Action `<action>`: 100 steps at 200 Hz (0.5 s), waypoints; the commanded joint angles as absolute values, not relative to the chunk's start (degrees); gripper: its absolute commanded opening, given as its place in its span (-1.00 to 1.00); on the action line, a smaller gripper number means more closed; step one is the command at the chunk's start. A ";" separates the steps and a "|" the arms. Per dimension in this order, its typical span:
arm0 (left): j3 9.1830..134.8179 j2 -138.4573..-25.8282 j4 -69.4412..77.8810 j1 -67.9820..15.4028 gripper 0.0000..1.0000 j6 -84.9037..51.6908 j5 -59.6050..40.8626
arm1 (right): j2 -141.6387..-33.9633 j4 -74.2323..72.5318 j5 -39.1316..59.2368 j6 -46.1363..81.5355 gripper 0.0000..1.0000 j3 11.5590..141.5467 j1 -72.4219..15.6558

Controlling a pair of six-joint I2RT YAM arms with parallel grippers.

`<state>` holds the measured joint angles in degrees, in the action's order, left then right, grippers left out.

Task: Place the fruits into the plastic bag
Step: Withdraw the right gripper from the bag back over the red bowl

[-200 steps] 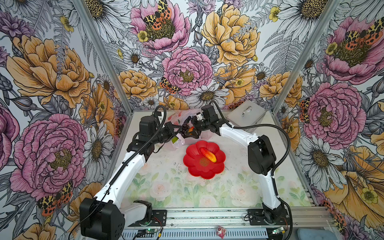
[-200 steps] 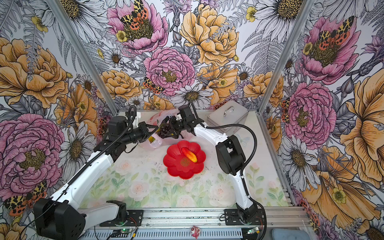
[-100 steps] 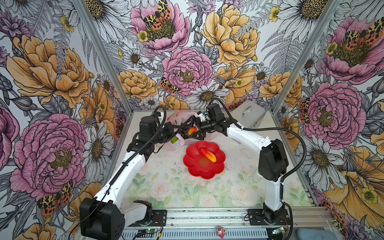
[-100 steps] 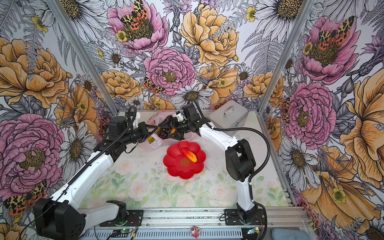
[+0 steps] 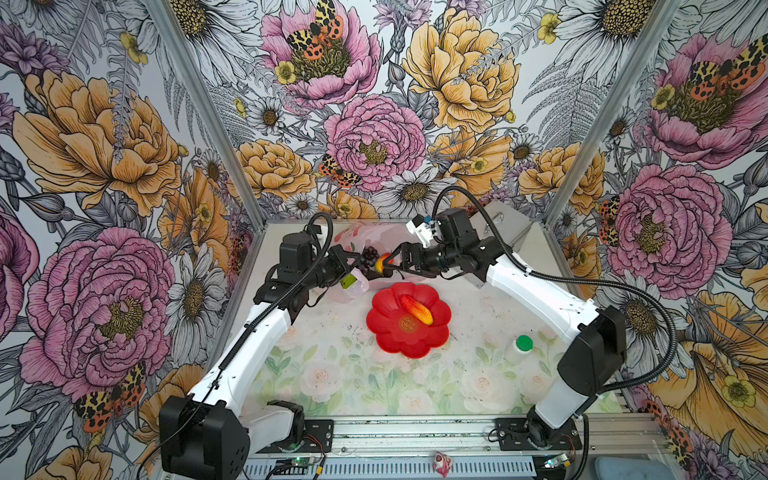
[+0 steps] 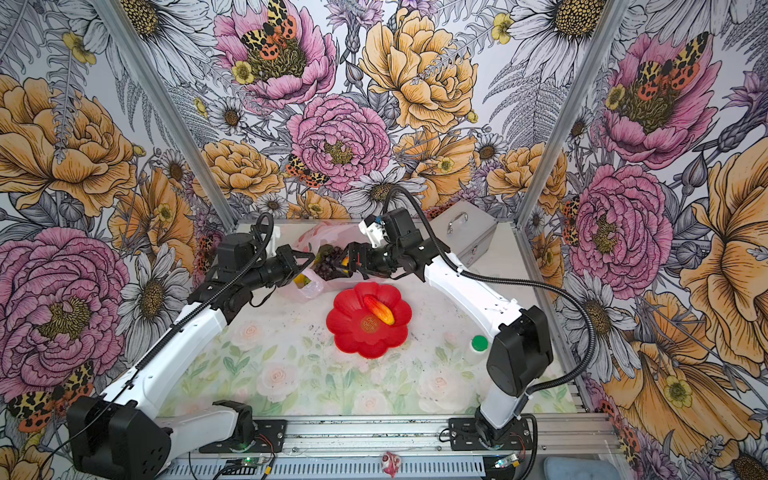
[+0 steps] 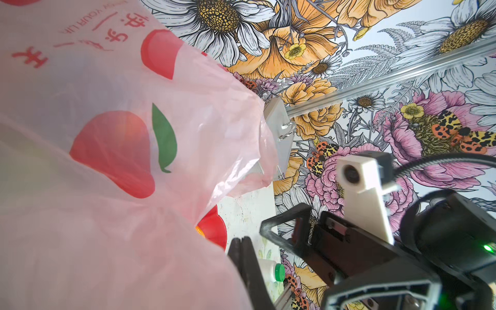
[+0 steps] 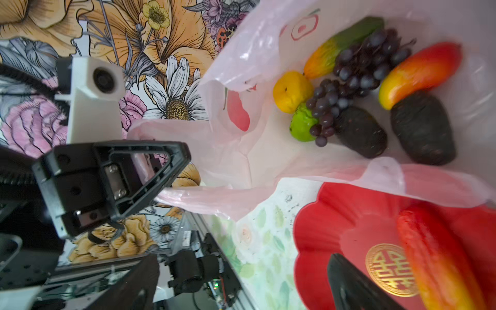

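Note:
The plastic bag lies at the back of the table with its mouth held up. My left gripper is shut on its pink edge. The right wrist view shows several fruits inside the bag: a yellow fruit, a green ball, grapes, two avocados, a mango and a red-orange fruit. Another red-orange fruit rests on the red plate. My right gripper is open and empty beside the bag's mouth.
A silver metal case stands at the back right. A white bottle with a green cap stands on the right near my right arm's elbow. A small pink thing lies on the front rail.
My right arm's elbow has swung right and toward the front, and its open gripper has drawn back a little from the bag's mouth. The left arm and the bag have stayed put.

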<state>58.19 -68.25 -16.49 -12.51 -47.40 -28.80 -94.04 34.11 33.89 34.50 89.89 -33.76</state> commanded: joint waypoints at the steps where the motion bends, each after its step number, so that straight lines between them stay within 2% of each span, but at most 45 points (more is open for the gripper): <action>1: 58.98 -67.99 -16.61 -12.57 -1.00 -45.83 -27.27 | -89.90 34.80 27.44 21.41 0.99 87.94 -34.23; 25: 58.87 -68.20 -16.70 -12.68 -1.00 -45.70 -26.87 | -88.22 36.74 26.66 17.20 0.99 86.99 -34.00; 66: 58.73 -68.37 -17.27 -12.75 -1.00 -45.09 -26.33 | -87.10 48.04 13.22 9.32 0.98 88.81 -35.06; 100: 58.77 -68.46 -18.09 -12.61 -1.00 -44.30 -25.50 | -89.21 57.64 5.77 5.60 0.89 90.96 -35.99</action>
<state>58.19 -68.25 -17.10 -12.51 -46.09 -27.44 -88.62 48.80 13.98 10.96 88.09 -35.29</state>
